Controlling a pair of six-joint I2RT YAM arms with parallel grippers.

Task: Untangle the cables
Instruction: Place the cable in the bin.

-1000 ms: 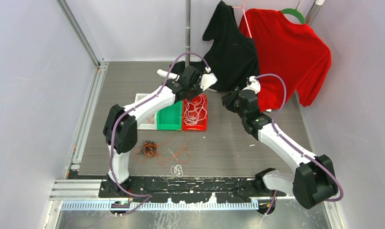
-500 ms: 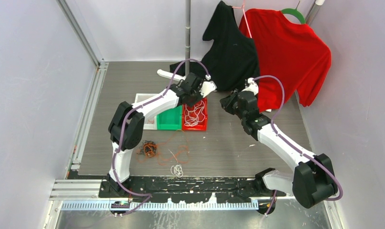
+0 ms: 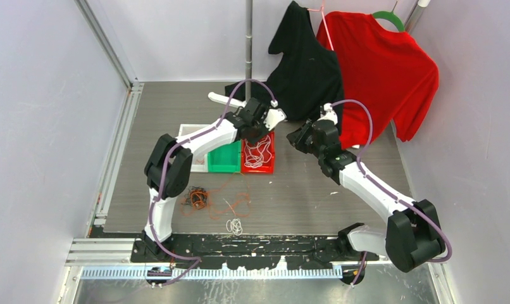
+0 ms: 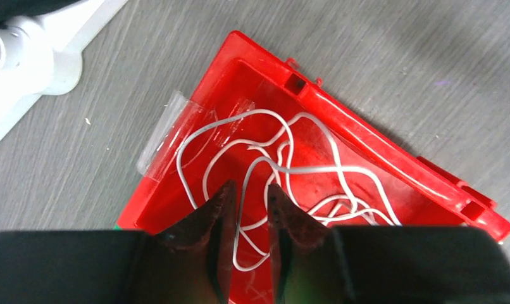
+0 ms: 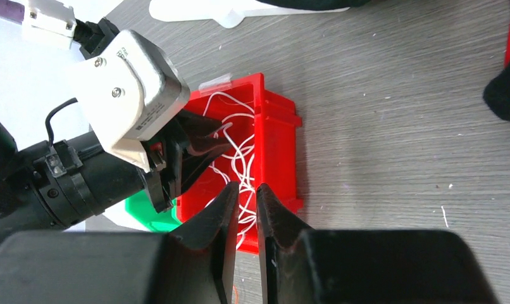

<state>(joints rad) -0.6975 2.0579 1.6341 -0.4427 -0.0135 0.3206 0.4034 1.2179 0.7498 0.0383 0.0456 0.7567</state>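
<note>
On a grey table [image 3: 303,190] between pale walls [image 3: 43,126], white cables [image 4: 284,168] are being hovered over in a red bin [image 4: 379,142]. Left gripper [image 4: 250,188] and right gripper [image 5: 245,188] are being seen slightly parted, empty

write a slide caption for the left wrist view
Left pincer, slightly parted, hovering above white cables looped loosely inside the red bin

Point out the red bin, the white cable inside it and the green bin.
red bin [image 4: 391,155], left wrist view, on its long right-hand rim.
white cable [image 4: 322,170], left wrist view, on a strand crossing the bin's floor.
green bin [image 3: 224,158], top view, on its bare inside.
</note>
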